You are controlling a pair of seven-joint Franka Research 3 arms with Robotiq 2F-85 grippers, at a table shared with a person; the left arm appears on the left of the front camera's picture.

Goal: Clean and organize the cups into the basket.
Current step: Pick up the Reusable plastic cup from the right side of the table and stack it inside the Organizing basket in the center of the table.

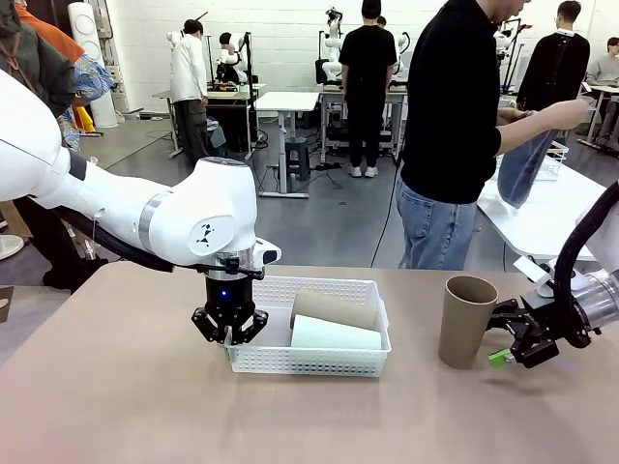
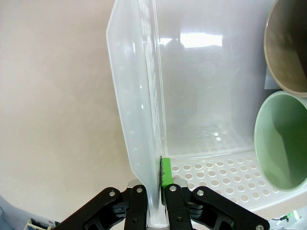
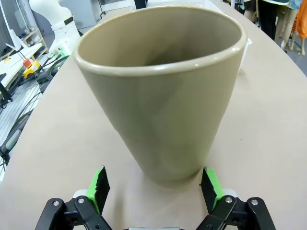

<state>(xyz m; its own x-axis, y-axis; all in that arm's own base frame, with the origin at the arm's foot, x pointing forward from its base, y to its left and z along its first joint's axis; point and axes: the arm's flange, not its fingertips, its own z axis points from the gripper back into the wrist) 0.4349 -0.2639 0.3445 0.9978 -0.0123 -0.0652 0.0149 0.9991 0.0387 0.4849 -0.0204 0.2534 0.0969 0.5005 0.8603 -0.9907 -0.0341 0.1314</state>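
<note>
Left arm, white, nearest the lens, reached in low over the tan table; a small dark emblem on its joint cover was too small to read. Left gripper: pointed straight down, jaws pinched narrow on the left end wall of the basket, with the green pad inside the wall and the other finger outside. Basket: white lattice tray, on the table near centre, no label or print seen. Contents, both lying on their sides in its right part with mouths toward the pinched end: one tan cup at the far side and one mint cup at the near side, side by side. Standing cup: tan, upright, mouth up, on the table right of the basket and apart from it; plain, no marking. Right gripper: level with that cup's lower part, jaws spread wide, pads flanking the base without contact, nothing held. Step in hand, as judged: taking up the standing cup for the basket. Handling note: the wall narrowed toward the foot, so a low pinch would likely slide. Better to advance until the pads sat higher on the body, centre, close gently, lift clear of the rim, then tip the cup sideways and lay it beside the other two. Legible writing: none.
</note>
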